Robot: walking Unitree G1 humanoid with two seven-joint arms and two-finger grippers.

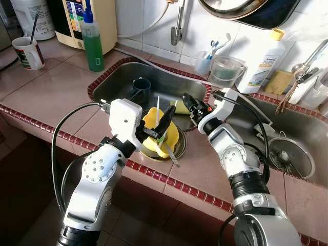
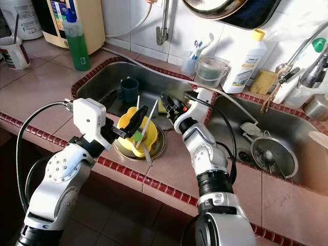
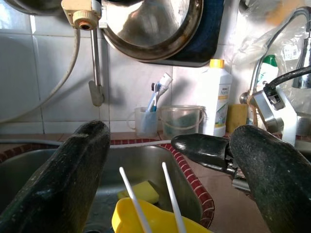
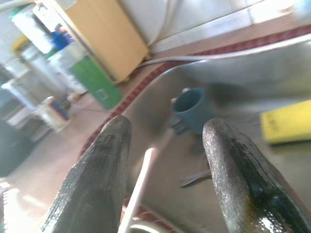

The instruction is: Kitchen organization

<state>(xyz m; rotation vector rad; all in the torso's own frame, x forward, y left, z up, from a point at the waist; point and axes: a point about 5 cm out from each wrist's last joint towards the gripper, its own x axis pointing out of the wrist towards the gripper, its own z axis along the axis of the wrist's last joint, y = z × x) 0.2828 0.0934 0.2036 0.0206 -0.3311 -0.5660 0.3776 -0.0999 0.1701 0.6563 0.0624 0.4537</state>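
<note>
Left gripper (image 1: 163,123) fingers (image 3: 73,179) spread, released, over the yellow cup (image 1: 159,134) with two white sticks (image 3: 170,201) at the sink's (image 1: 115,77) front edge. Right gripper (image 1: 188,101) fingers (image 4: 243,174) also parted, empty, just beyond. Dark blue mug (image 4: 189,110) and yellow sponge (image 4: 286,124) lie behind; the cup's base is hidden.

left gripper (image 1: 163,124): fingers spread, arm bent inward | right gripper (image 1: 187,100): fingers spread, arm extended forward

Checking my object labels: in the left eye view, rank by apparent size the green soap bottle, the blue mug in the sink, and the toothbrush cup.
1. green soap bottle
2. blue mug
3. toothbrush cup; near the mug's size, so this ranking is unsure.
</note>
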